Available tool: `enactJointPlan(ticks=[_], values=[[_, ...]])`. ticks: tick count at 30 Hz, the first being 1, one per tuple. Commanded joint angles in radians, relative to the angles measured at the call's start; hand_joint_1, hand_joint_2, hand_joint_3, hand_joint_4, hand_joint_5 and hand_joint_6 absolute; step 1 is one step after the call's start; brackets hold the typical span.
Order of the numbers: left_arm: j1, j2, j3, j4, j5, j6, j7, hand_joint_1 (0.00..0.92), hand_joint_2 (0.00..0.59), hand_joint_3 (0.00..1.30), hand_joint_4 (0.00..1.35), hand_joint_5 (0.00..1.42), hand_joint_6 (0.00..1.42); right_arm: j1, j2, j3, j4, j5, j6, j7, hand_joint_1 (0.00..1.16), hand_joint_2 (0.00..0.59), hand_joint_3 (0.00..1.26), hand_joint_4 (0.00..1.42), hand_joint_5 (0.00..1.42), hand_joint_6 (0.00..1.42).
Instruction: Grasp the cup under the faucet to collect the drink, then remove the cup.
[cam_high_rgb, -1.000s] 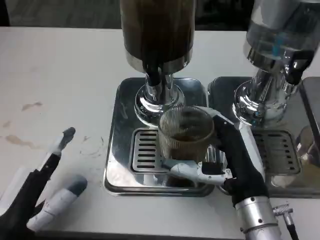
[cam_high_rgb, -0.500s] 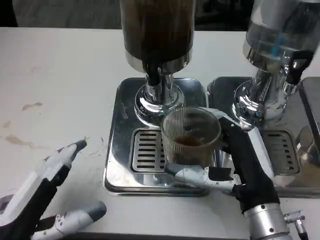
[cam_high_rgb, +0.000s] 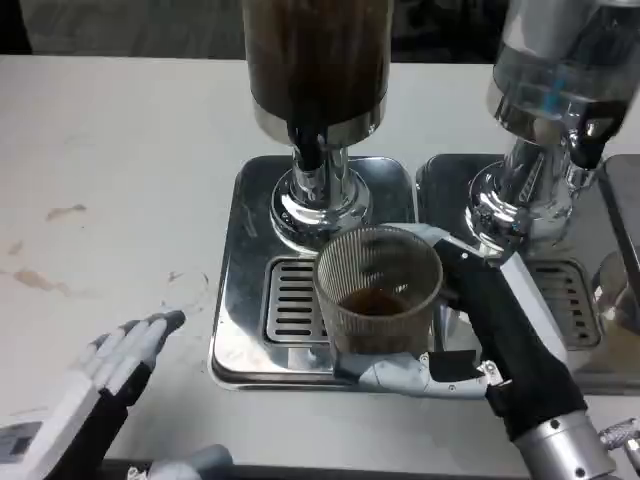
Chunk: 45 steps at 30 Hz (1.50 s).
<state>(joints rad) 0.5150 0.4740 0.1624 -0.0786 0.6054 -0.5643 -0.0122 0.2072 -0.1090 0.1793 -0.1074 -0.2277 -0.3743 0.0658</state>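
Nearest me, at seven o'clock above the table (cam_high_rgb: 120, 150), the left hand (cam_high_rgb: 95, 385) is held palm down with its fingers loose and stretched toward one o'clock, grasping nothing; it looks to be waiting.

At five o'clock the right hand (cam_high_rgb: 470, 335) comes up from the near edge and wraps the cup (cam_high_rgb: 378, 290). One pale finger curls under the cup's near side, and the black palm presses its three o'clock flank, so the grip looks firm.

The cup is ribbed and clear, upright, with a little dark drink (cam_high_rgb: 372, 301) pooled in the bottom. It sits over the near part of the tray (cam_high_rgb: 238, 290), over the right side of the slotted grate (cam_high_rgb: 290, 300). Whether its base touches the grate or is lifted off, I cannot tell.

Beyond it, at twelve o'clock, is the faucet (cam_high_rgb: 308, 152) of the dark dispenser (cam_high_rgb: 318, 60). The cup's mouth is nearer me than the spout, not straight beneath it, and I see no stream falling.

At two o'clock stands a second dispenser (cam_high_rgb: 555, 70), clear-bodied, on its own tray (cam_high_rgb: 440, 180).

As I judge it, the grasp is made and some drink is collected. The cup seems to be coming out from under the spout. What is left is to carry it clear of the tray.
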Motion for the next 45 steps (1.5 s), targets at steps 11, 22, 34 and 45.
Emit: enactJointPlan(ticks=[11,22,34,45], values=[[0.075,-0.070,-0.057,-0.164,0.147,0.119,0.091,0.000,0.070,0.00,0.00,0.00,0.00,0.066,-0.057,-0.038,-0.126,0.111,0.001,0.075,1.01,0.213,0.87,0.82,0.87,1.18],[0.106,-0.081,-0.081,-0.214,0.197,0.150,0.133,0.000,0.072,0.00,0.00,0.00,0.00,0.100,-0.031,-0.037,-0.126,0.112,0.004,0.061,1.00,0.219,0.87,0.83,0.87,1.18],[0.100,-0.080,-0.091,-0.214,0.200,0.174,0.153,0.000,0.081,0.00,0.00,0.00,0.00,0.087,-0.017,-0.046,-0.094,0.115,-0.001,0.061,0.99,0.220,0.88,0.83,0.88,1.19],[0.092,-0.070,-0.091,-0.207,0.191,0.176,0.157,0.000,0.082,0.00,0.00,0.00,0.00,0.070,-0.007,-0.053,-0.083,0.113,0.001,0.061,0.98,0.219,0.89,0.85,0.90,1.21]])
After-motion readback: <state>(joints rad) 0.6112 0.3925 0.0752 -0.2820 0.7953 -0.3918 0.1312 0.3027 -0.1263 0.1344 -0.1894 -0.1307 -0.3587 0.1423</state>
